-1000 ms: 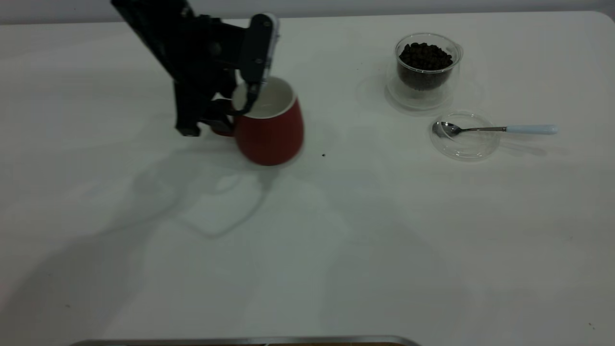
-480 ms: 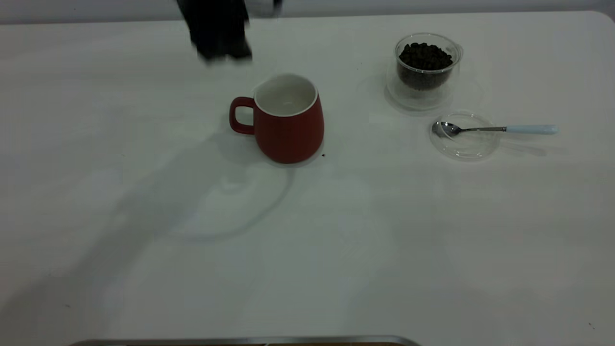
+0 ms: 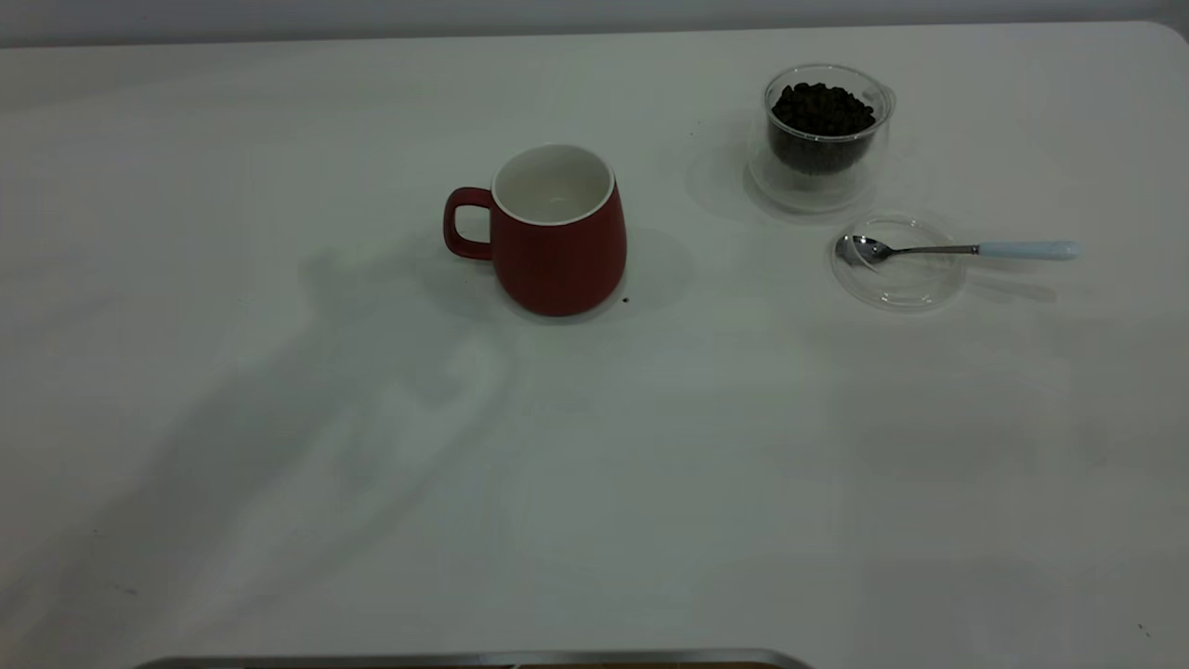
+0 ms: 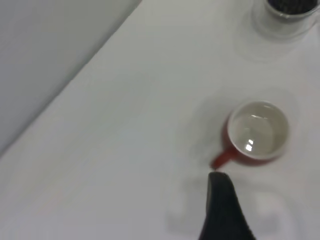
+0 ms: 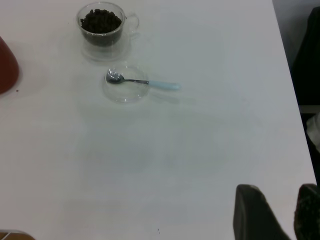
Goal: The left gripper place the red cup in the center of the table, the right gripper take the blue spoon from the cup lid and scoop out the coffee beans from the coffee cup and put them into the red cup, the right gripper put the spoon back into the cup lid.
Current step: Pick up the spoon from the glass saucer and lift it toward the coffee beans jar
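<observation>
The red cup point(image 3: 557, 237) stands upright near the middle of the table point(image 3: 594, 465), handle to the left and white inside empty; it also shows from above in the left wrist view point(image 4: 257, 134). One black finger point(image 4: 224, 205) of my left gripper hangs high above, just off the handle, holding nothing. The coffee cup point(image 3: 822, 139), heaped with coffee beans point(image 3: 822, 107), stands at the back right. In front of it lies the cup lid point(image 3: 899, 274), with the blue spoon point(image 3: 966, 249) resting across it. My right gripper point(image 5: 280, 192) hovers open near the table's right edge, far from the spoon point(image 5: 145, 82).
A tiny dark speck point(image 3: 625, 300) lies beside the red cup's base. A metal strip point(image 3: 464, 660) runs along the near edge. The table's rounded corner point(image 3: 1175, 32) is at the back right. Neither arm shows in the exterior view.
The left gripper set the red cup down a little further right, let go of it and rose out of the exterior view. The cup now stands still.
</observation>
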You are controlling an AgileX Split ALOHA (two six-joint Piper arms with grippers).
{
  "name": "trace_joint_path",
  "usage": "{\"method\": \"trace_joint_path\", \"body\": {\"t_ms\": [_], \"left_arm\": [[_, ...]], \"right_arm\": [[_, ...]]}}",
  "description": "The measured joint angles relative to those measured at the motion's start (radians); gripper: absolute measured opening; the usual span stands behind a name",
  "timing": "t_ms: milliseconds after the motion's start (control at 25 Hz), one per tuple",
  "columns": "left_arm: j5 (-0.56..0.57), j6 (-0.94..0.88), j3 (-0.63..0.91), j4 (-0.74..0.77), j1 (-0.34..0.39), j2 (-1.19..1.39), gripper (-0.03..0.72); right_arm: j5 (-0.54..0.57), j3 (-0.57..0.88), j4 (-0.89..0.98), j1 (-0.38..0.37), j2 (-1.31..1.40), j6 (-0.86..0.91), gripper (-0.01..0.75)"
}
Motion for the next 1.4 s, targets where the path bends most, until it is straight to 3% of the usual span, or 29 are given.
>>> {"method": "trace_joint_path", "body": {"t_ms": [280, 480, 640, 1040, 1400], "left_arm": [[0.323, -0.286, 0.000, 0.162, 0.000, -0.295, 0.533], [0.488, -0.399, 0.001, 0.218, 0.000, -0.470, 0.533], [0.490, -0.419, 0.074, 0.221, 0.000, -0.619, 0.533], [0.491, -0.476, 0.510, 0.217, 0.000, -1.163, 0.533], [0.491, -0.472, 0.780, 0.063, 0.022, -1.352, 0.533]], "right_arm": [[0.000, 0.000, 0.000, 0.000, 0.000, 0.000, 0.240], [0.000, 0.000, 0.000, 0.000, 0.000, 0.000, 0.240], [0.000, 0.000, 0.000, 0.000, 0.000, 0.000, 0.240], [0.000, 0.000, 0.000, 0.000, 0.000, 0.000, 0.240], [0.000, 0.000, 0.000, 0.000, 0.000, 0.000, 0.240]]}}
